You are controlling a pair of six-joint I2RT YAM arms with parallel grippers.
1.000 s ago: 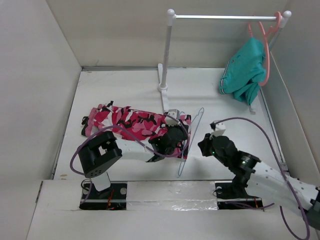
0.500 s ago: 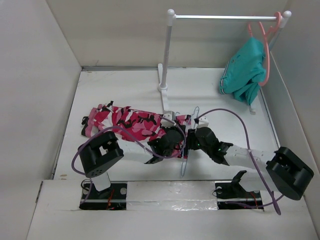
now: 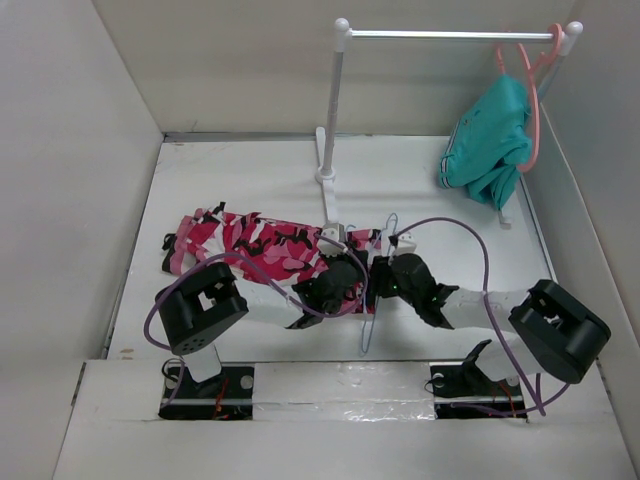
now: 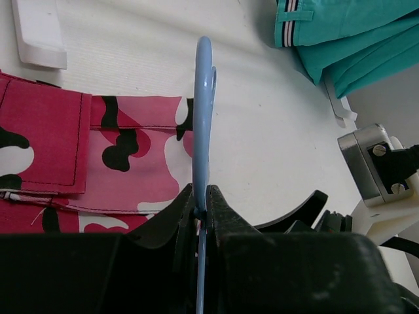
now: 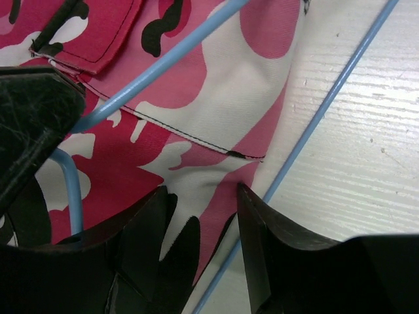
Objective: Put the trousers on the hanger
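The pink, white and black camouflage trousers (image 3: pixel 255 243) lie flat across the middle of the table. The thin pale-blue hanger (image 3: pixel 372 315) stands on edge at their right end, hook up. My left gripper (image 3: pixel 347 272) is shut on the hanger's wire (image 4: pixel 202 124), as the left wrist view shows. My right gripper (image 3: pixel 383 268) is right beside it. In the right wrist view its jaws are open (image 5: pixel 204 196) and straddle the trousers' edge (image 5: pixel 216 111), with hanger wires (image 5: pixel 314 124) crossing above and beside them.
A white clothes rail (image 3: pixel 450 34) stands at the back, its post foot (image 3: pixel 326 170) on the table. A teal garment (image 3: pixel 490 140) hangs from a coral-pink hanger (image 3: pixel 532 80) at the rail's right end. White walls close in on the left, back and right.
My right arm has swung left from the table's right side and brought its gripper down against the trousers' right end beside my left gripper. The left gripper holds the hanger almost still.
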